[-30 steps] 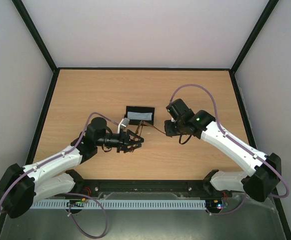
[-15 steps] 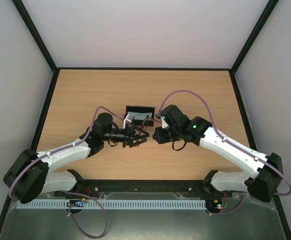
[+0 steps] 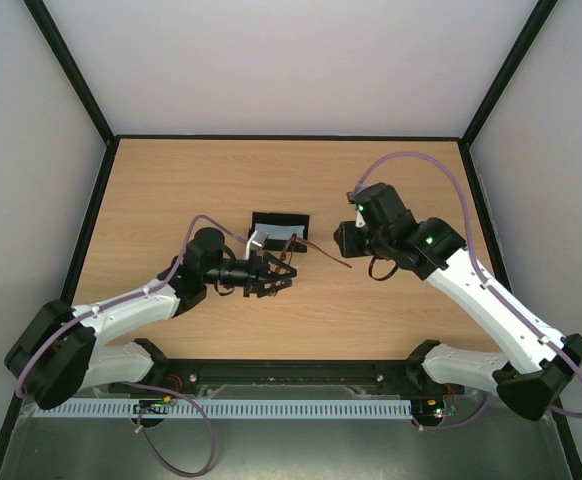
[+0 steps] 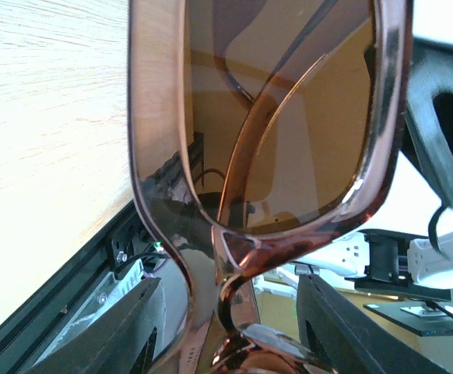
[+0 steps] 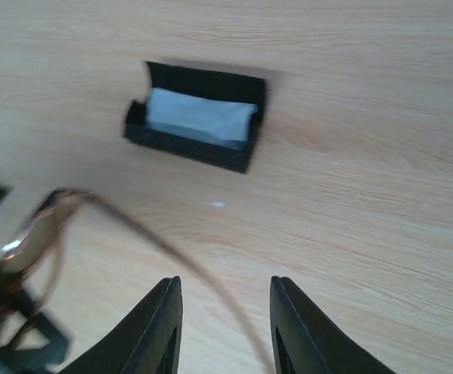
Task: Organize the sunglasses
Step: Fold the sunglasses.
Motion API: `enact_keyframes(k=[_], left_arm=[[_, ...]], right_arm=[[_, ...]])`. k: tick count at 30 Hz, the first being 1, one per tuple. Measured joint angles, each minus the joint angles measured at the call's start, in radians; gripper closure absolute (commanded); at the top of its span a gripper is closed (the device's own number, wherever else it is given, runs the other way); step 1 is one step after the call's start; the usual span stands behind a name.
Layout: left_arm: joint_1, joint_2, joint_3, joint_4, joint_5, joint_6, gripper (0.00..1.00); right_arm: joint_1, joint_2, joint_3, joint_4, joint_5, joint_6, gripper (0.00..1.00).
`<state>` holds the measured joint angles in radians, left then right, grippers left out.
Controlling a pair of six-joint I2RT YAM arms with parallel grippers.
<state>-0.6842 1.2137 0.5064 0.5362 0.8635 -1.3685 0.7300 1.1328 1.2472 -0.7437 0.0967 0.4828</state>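
My left gripper point(image 3: 271, 274) is shut on the sunglasses point(image 3: 283, 262), holding them just in front of the black case point(image 3: 279, 219). In the left wrist view a brown lens and reddish-brown frame point(image 4: 234, 241) fill the picture between my fingers. One slim temple arm point(image 3: 326, 257) sticks out to the right. My right gripper point(image 3: 344, 246) is open and empty, above the tip of that arm. In the right wrist view the temple arm point(image 5: 176, 253) runs under the gap of the right gripper point(image 5: 225, 327), blurred, and the sunglasses front point(image 5: 32, 238) shows at the left.
The open black case point(image 5: 242, 156) holds a folded light blue cloth point(image 5: 199, 117), which also shows in the top view point(image 3: 281, 236). A black frame rail point(image 3: 291, 372) runs along the table's near edge. Black posts edge the table sides.
My right gripper has pulled back up and to the right, away from the sunglasses. The temple arm now stands out to the right. My left gripper has held its place.
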Motion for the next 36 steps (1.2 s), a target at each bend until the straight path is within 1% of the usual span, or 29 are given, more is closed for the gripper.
enact_keyframes(k=[3,7,12,19,25,28,32,36], left_arm=[[0.000,-0.025,-0.005,-0.029,0.003,0.008,0.77],[-0.001,-0.058,-0.005,-0.049,0.010,0.016,0.77],[-0.001,-0.079,-0.005,-0.058,0.019,0.018,0.77],[-0.006,-0.070,-0.005,-0.053,0.026,0.016,0.77],[-0.019,-0.022,-0.002,-0.035,0.031,0.009,0.77],[-0.026,0.001,0.004,-0.021,0.031,0.003,0.77],[-0.037,0.033,0.022,0.002,0.029,-0.003,0.77],[-0.046,0.046,0.038,0.022,0.026,-0.010,0.77]], right_arm=[[-0.087,0.020,-0.034,0.002,0.004,-0.021,0.67],[-0.129,0.072,-0.111,0.013,-0.032,-0.037,0.68],[-0.129,0.105,-0.164,0.043,-0.128,-0.057,0.71],[-0.129,0.090,-0.165,0.084,-0.266,-0.079,0.80],[-0.119,0.078,-0.192,0.096,-0.345,-0.082,0.81],[-0.095,0.074,-0.208,0.100,-0.377,-0.079,0.81],[-0.061,0.073,-0.221,0.108,-0.392,-0.074,0.81],[-0.053,0.071,-0.227,0.117,-0.405,-0.071,0.81]])
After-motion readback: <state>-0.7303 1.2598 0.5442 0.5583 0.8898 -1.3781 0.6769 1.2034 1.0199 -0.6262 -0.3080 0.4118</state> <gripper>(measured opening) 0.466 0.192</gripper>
